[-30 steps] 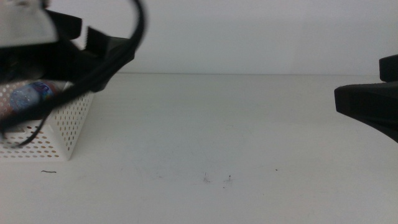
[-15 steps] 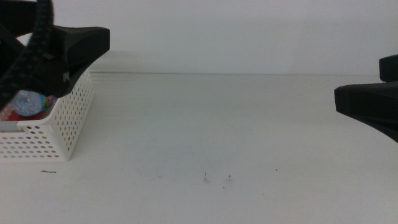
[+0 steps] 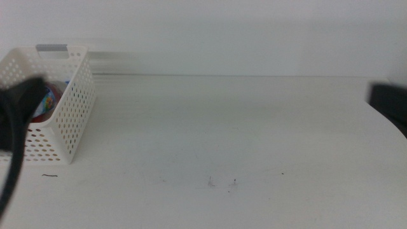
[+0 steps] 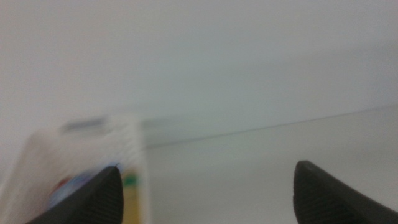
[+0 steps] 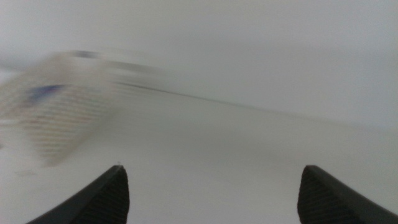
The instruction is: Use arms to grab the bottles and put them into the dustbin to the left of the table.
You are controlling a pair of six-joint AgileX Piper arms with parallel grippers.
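The dustbin (image 3: 70,114), a white perforated basket with a grey handle, stands at the table's (image 3: 222,127) left end. Bottles (image 3: 48,98) lie inside it, showing as red and blue patches through its open top. The left wrist view is blurred and shows the dustbin (image 4: 87,149) with a touch of green and yellow inside. My left gripper (image 4: 208,167) is open, empty and clear of the bin. A dark part of the left arm (image 3: 14,121) shows at the middle view's left edge. My right gripper (image 5: 212,168) is open and empty over the table, far from the blurred dustbin (image 5: 62,106).
A dark piece of the right arm (image 3: 391,105) sits at the middle view's right edge. A few tiny dark specks (image 3: 222,183) mark the tabletop near the front. A plain white wall rises behind the table.
The left arm has drawn back from over the dustbin down to the left edge, uncovering the bin. The right arm has pulled further out to the right.
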